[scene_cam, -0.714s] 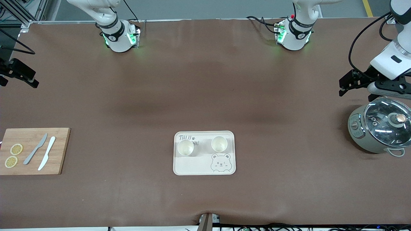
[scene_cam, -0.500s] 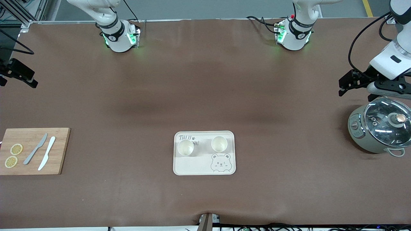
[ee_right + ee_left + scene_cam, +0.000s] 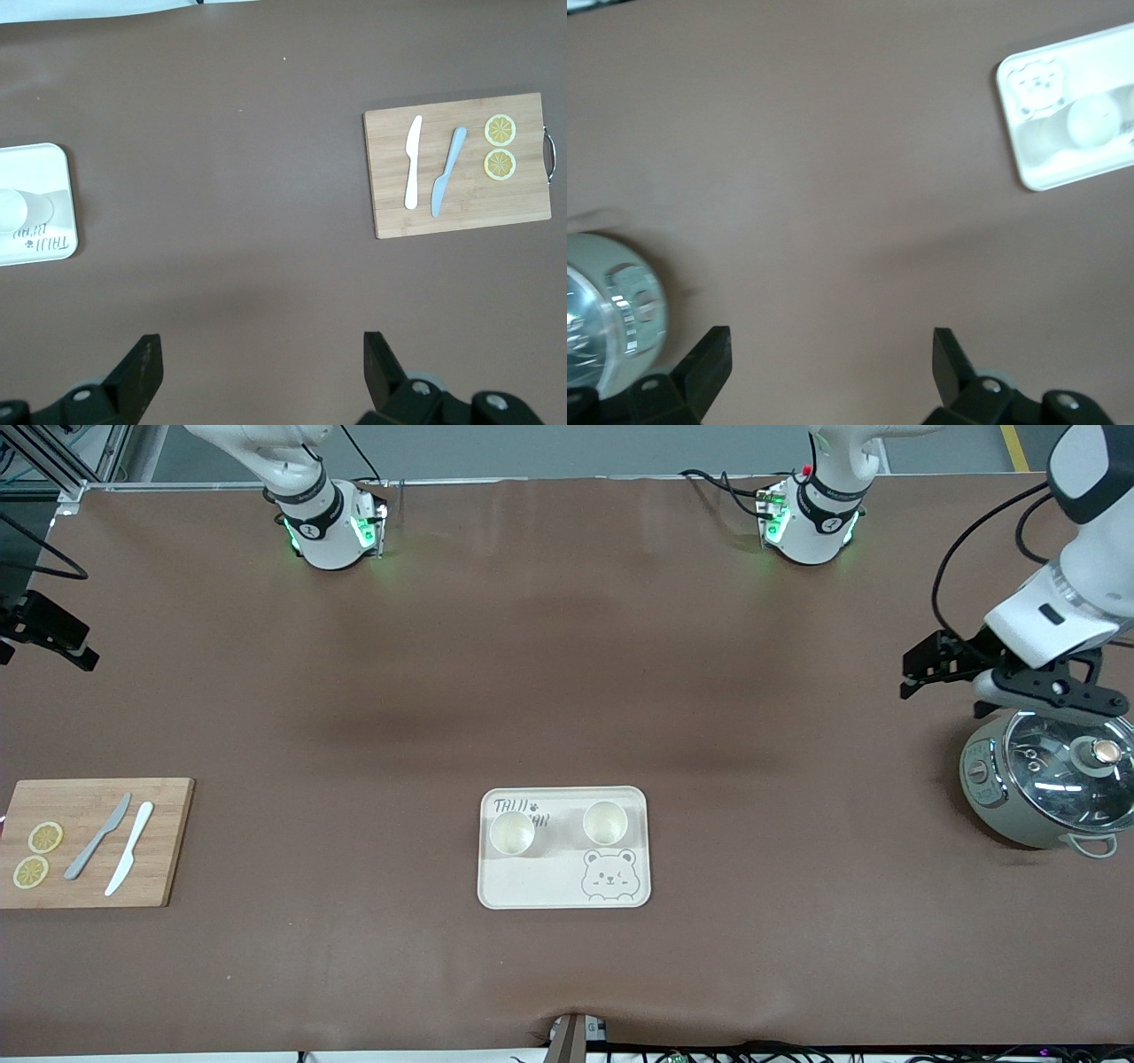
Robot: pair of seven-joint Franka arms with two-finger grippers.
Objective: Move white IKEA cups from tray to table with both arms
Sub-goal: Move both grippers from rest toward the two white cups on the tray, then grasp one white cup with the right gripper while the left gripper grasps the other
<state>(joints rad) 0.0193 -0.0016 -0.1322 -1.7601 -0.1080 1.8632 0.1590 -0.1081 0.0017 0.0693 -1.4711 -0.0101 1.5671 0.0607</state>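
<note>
Two white IKEA cups stand upright on a cream bear tray (image 3: pixel 532 881) in the middle of the table, one (image 3: pixel 512 834) toward the right arm's end and the other (image 3: pixel 605 823) toward the left arm's end. My left gripper (image 3: pixel 1041 691) is open and empty, up in the air by the pot at the left arm's end; its open fingers show in the left wrist view (image 3: pixel 833 354), with the tray (image 3: pixel 1028 168) and a cup (image 3: pixel 1094 119) far off. My right gripper (image 3: pixel 49 638) is open and empty over the right arm's end of the table (image 3: pixel 261 354), with the tray (image 3: pixel 35 168) far off.
A grey-green pot with a glass lid (image 3: pixel 1045 779) stands at the left arm's end, just under the left gripper. A wooden cutting board (image 3: pixel 168 841) with two knives and two lemon slices lies at the right arm's end.
The left arm has swung a little toward the middle of the table, its gripper still beside the pot. The right gripper has edged slightly outward. The cups and tray have not moved.
</note>
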